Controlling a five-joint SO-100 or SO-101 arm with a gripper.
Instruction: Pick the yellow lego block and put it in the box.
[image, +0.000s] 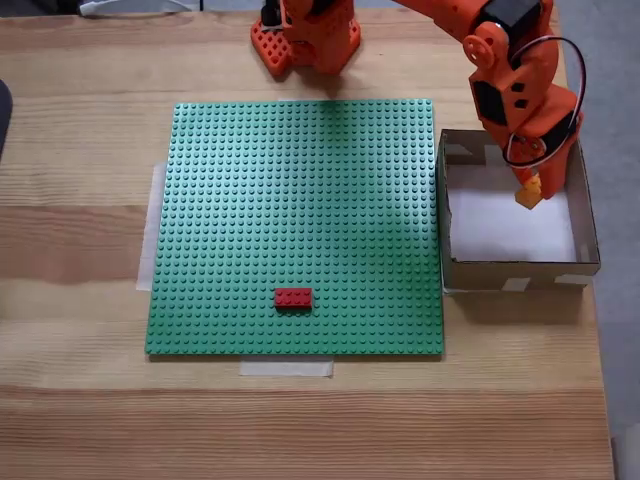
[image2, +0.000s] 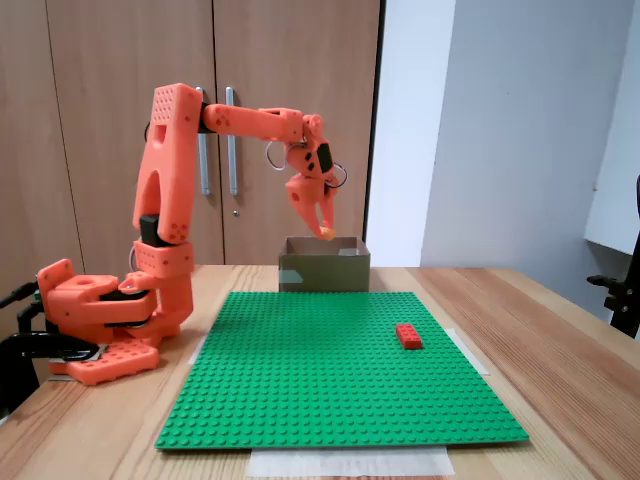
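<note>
gripper (image: 530, 190) pinched shut on the yellow lego block (image: 529, 192) — the box (image: 505, 270) sits open directly beneath the jaws.

The small yellow-orange studded lego brick (image: 529, 192) hangs tilted above the white bottom of the square, shallow brown cardboard box (image: 512, 271) at the table's right.

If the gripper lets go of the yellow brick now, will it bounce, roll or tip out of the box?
Probably not. The yellow lego block hangs in the gripper above the box's white floor, so it should land inside. It looks small, stiff and light; it may hop slightly. Its flat faces make rolling unlikely, and the walls should contain it.
</note>
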